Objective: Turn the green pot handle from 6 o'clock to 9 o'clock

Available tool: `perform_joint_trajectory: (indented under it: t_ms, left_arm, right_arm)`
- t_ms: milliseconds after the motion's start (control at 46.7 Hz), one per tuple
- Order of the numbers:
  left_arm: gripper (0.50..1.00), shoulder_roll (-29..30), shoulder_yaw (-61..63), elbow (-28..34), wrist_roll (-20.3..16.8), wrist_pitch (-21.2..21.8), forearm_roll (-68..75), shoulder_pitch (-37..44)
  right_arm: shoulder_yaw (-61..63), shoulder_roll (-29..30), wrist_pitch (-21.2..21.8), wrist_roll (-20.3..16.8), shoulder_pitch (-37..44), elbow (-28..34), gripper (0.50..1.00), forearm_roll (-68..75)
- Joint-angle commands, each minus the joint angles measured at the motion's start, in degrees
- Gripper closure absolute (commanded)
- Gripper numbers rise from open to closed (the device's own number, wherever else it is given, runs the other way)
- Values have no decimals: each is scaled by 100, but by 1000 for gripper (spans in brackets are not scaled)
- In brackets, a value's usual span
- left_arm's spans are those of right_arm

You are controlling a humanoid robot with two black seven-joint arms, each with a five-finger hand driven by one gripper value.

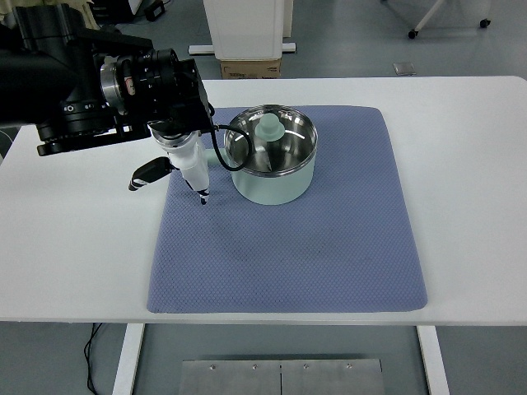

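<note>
A pale green pot with a glass lid and a green knob stands on the far left part of a blue mat. A short stretch of its green handle sticks out from the pot's left side, toward 9 o'clock, mostly hidden by my hand. My left hand hangs just left of the pot. One white finger points down beside the handle, and a black thumb is spread out to the left. Nothing is held between them. A black cable loops from the wrist in front of the pot wall.
The mat lies on a white table. My bulky black left forearm covers the table's far left corner. Beyond the far edge stand a cardboard box and a white cabinet.
</note>
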Motion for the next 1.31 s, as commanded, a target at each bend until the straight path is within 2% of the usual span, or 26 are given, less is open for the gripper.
perform_joint_trajectory:
  t_ms: [0,621,856,1284]
  left_arm:
    - [500,0,10,40,0,0,81,1]
    - [500,9,37,76,-61,0,117,-17]
    - [500,123,-227,-293,-211,0,20,-175]
    - [500,141,-552,-812,-176,0,-41,-201]
  right_arm:
    - [0,0,4,0,-8,1,500,0]
    - [0,0,4,0,-8,1,500,0]
    - [0,0,4,0,0,1,500,0]
    - [0,0,4,0,1,1,500,0]
